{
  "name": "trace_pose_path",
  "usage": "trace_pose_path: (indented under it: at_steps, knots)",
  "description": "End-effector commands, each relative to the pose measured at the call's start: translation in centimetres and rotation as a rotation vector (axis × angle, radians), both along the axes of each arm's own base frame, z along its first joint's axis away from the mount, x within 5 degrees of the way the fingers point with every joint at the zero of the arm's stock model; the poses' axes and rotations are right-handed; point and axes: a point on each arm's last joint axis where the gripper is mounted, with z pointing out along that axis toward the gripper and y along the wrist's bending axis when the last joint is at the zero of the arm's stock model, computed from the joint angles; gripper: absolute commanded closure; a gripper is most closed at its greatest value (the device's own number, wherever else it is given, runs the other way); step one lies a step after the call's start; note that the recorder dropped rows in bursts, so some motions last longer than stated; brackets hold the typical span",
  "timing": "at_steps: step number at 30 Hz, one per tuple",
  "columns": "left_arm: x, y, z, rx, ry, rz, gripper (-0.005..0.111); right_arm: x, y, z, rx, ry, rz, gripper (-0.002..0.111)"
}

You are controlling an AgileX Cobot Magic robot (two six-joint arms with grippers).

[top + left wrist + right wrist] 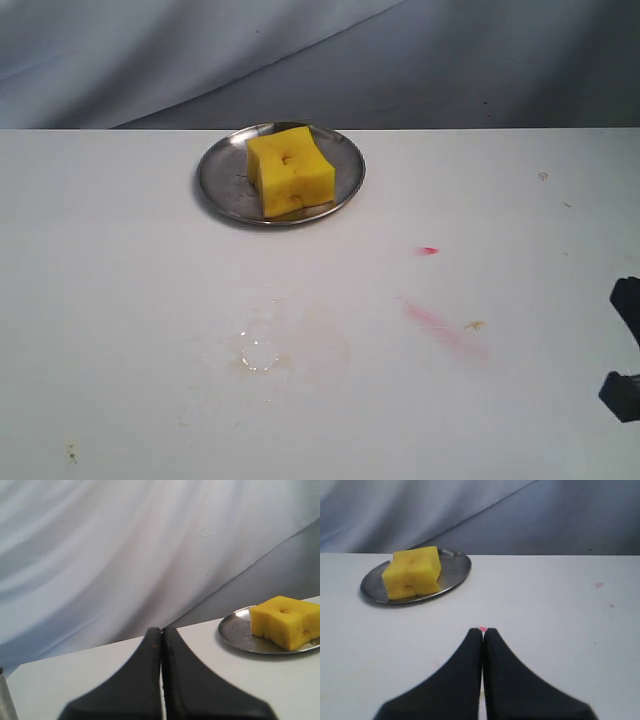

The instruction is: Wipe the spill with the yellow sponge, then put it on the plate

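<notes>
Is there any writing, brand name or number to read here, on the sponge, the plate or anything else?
None can be read in any view.
The yellow sponge shows only creases and small holes.
The plate shows scuffs and no stamp.
The table has only stains.
The grey cloth behind is blank.
The left pincer and right pincer are plain black.
</notes>
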Motion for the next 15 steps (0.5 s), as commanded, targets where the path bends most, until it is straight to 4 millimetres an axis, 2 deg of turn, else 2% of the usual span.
trace_pose_path:
  at_steps: [1, 7, 12, 15]
  knots:
    - [0.0, 0.0, 0.2, -0.017, -0.01, 0.003, 0.107, -1.1, -1.2, 0.3, -0.063, -0.099, -0.016, 0.108]
    - [0.0, 0.0, 0.2, -0.017, -0.01, 0.003, 0.107, -3.2, -2.7, 1.5, 0.027, -0.197, -0.102, 0.108]
    - [0.0, 0.0, 0.2, -0.017, -0.01, 0.003, 0.107, -5.0, -3.8, 1.5, 0.056, -0.243, -0.185, 0.108]
    - [0.0, 0.0, 0.2, -0.017, -0.01, 0.003, 0.107, -5.2, -3.9, 1.3, 0.06, -0.231, -0.202, 0.108]
